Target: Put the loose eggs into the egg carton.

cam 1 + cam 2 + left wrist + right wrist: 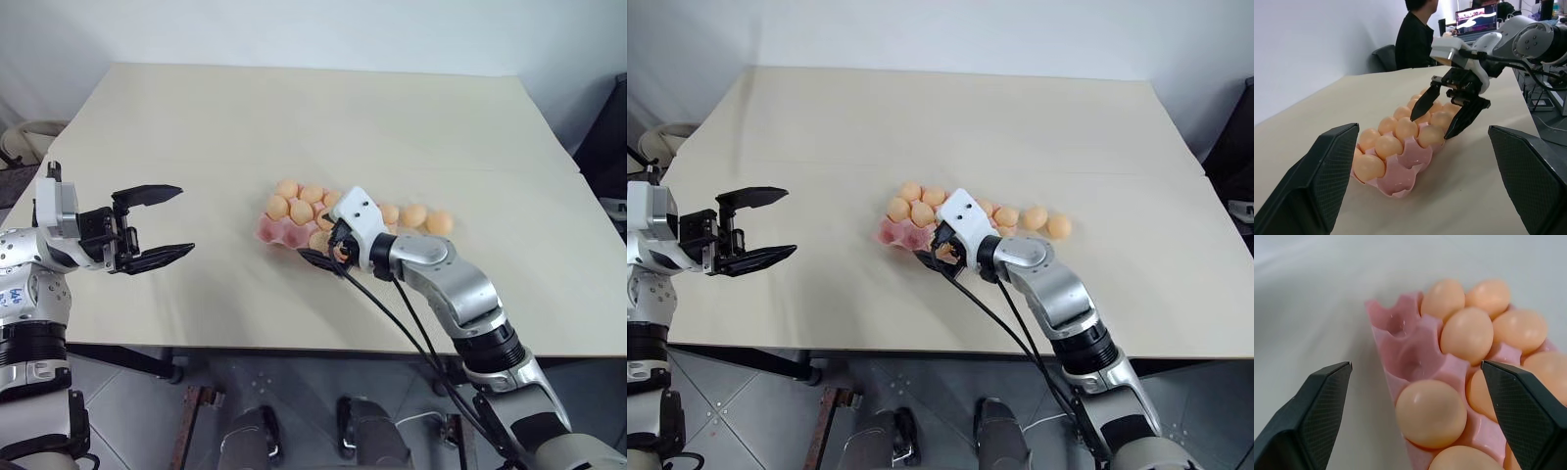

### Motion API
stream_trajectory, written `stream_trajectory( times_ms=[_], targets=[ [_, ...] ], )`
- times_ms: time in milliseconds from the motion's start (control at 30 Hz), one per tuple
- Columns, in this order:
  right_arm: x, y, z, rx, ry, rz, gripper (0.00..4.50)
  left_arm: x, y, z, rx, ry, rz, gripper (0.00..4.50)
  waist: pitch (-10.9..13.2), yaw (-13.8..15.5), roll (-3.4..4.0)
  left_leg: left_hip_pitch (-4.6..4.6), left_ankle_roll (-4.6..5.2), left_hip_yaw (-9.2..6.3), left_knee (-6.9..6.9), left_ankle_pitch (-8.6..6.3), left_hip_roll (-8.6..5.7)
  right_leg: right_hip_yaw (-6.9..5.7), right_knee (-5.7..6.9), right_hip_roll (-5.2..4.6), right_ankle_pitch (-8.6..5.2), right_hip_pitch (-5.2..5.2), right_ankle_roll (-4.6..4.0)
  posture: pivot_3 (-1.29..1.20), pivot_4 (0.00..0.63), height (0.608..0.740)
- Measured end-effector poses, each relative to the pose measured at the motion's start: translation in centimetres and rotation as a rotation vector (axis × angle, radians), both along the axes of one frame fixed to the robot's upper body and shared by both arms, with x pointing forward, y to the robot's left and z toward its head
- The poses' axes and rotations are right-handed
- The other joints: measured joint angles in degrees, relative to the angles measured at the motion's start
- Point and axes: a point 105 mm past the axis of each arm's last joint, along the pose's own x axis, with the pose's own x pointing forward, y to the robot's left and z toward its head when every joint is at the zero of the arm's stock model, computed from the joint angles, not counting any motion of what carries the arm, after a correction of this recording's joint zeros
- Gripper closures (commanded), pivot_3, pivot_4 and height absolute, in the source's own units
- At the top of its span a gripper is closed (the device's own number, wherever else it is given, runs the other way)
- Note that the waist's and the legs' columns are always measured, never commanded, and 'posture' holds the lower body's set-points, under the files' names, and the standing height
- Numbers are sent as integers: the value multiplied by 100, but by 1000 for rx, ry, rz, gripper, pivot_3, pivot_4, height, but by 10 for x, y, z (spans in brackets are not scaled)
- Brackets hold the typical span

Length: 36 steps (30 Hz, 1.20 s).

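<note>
Right hand (328, 252) spread over egg carton (277, 231), beige table (245, 127), white wall (921, 29)

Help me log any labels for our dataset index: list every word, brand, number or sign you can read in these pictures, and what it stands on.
No text can be read anywhere.
Blue marks on the robot's left forearm: too small and blurred to read.
Laptop screen behind the table: it shows a picture, with no legible words.
Egg carton and eggs: no print or stamp visible.

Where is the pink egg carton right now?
The egg carton sits mid-table in the head views, under the open right gripper, with loose eggs lined up just past its right end.
</note>
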Motion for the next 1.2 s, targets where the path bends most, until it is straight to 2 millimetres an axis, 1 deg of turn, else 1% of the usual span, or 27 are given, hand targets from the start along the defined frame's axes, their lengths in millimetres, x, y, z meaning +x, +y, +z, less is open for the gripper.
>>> stream_trajectory(
  times_ms=[100,200,233,267,300,333,367,433,500,600,633,800,867,1000,1100,1167,1200],
  targets=[
    [-6,-12,20,35,-33,18,37,0,0,0,-1,1,1,0,0,9,0,0,1,-1,-1,-1,-1,0,-3,-1,0,0,0,0,150,740],
    [-15,-37,45,86,-75,22,37,1,0,1,-2,-3,1,0,-1,20,-1,-1,3,-3,-2,-2,-1,-2,-7,-2,0,1,0,0,150,740],
    [-20,-56,50,98,-88,3,37,1,0,1,-3,-6,2,0,-1,57,-2,-1,4,-8,-6,-3,-5,-7,-12,-4,0,5,0,0,150,740],
    [-20,-76,53,98,-93,-41,37,1,1,2,-7,-7,8,0,-2,84,-3,0,6,-9,-5,-5,-6,-9,-19,-4,0,9,0,0,150,740],
    [-22,-94,53,92,-93,-78,37,2,1,2,-7,-8,7,0,-2,111,-3,-2,7,-9,-6,-6,-7,-9,-23,-5,0,9,1,0,150,740],
    [-26,-116,49,70,-81,-120,37,2,2,2,-9,-8,12,0,-2,150,-3,-1,10,-7,-7,-8,-9,-9,-28,-6,1,11,1,0,150,740],
    [-32,-134,43,46,-56,-149,37,3,3,2,-14,-6,18,0,-2,169,-3,-1,11,-8,-9,-9,-10,-9,-34,-6,1,12,1,0,150,740],
    [-48,-164,30,9,-4,-183,37,5,6,0,-21,4,31,0,-2,180,-3,0,12,-8,-12,-10,-10,-11,-40,-5,1,16,3,0,150,740],
    [-63,-185,25,4,20,-193,37,9,5,0,-30,8,34,0,-2,180,-3,1,13,-8,-8,-10,-10,-12,-38,-4,4,17,8,0,150,740],
    [-77,-210,29,5,-2,-232,37,14,3,3,-40,-1,31,0,-2,123,-3,12,26,-4,-2,-8,-9,-5,-30,-2,12,24,16,0,150,740],
    [-79,-216,29,1,-6,-243,37,15,3,4,-43,-4,32,0,-1,111,-3,15,44,-4,-1,-15,-7,-5,-29,-2,15,25,13,0,150,740],
    [-90,-241,24,10,2,-296,37,18,5,3,-49,4,43,0,-1,105,-2,18,50,-8,0,-1,-10,-5,-18,-7,24,25,7,0,150,740],
    [-93,-246,24,3,10,-307,37,18,5,1,-50,10,45,0,-1,104,-2,17,50,-9,1,-2,-10,-5,-18,-9,28,25,6,0,150,740],
    [-94,-250,28,-9,-14,-312,37,18,5,2,-50,9,45,0,-1,106,-2,17,51,-9,4,-1,-11,-5,-18,-12,32,25,8,0,150,740],
    [-89,-253,27,-3,-23,-332,37,18,5,2,-49,9,46,0,-1,107,-2,16,54,-9,5,1,-12,-5,-18,-13,33,25,10,0,150,740],
    [-77,-252,25,-5,-47,-356,37,18,5,2,-48,8,46,0,-1,82,-3,16,53,-9,9,0,-10,-5,-18,-13,35,25,9,0,150,740],
    [-67,-253,23,5,-59,-384,37,18,5,2,-47,8,45,0,-1,58,-3,15,50,-9,10,-1,-10,-5,-17,-13,37,25,9,0,150,740]
  ],
)
